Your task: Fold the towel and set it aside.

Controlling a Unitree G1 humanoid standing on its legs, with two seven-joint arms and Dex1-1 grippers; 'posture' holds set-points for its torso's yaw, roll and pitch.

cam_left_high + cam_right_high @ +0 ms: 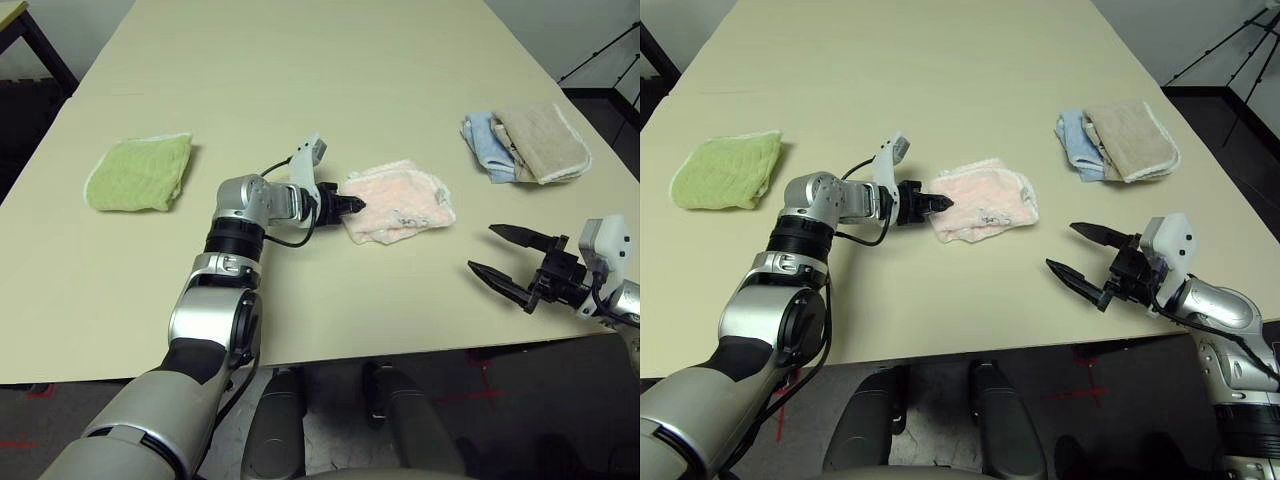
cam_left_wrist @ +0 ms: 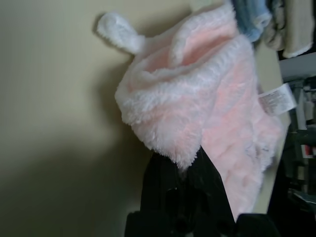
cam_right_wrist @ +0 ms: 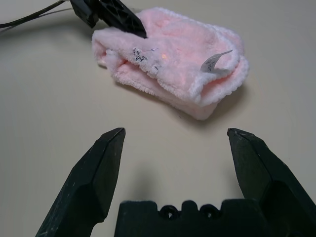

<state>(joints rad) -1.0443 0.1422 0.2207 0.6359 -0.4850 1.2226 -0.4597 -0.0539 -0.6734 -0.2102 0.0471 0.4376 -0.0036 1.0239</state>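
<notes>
The towel (image 1: 400, 200) is pale pink and fluffy, and it lies folded into a small bundle at the table's middle, with a dark embroidered mark and a white tag on top (image 3: 212, 63). My left gripper (image 1: 355, 205) reaches in from the left and is shut on the bundle's left edge; in its wrist view the pink pile (image 2: 197, 98) bunches over the closed black fingertips (image 2: 168, 170). My right gripper (image 1: 481, 247) hovers open near the front right edge, apart from the towel (image 3: 173, 59), its jaws wide and pointing toward it.
A light green folded cloth (image 1: 140, 172) lies at the left of the beige table (image 1: 300, 70). Blue and beige folded cloths (image 1: 525, 142) sit stacked at the back right. A tripod stands beyond the table's right edge.
</notes>
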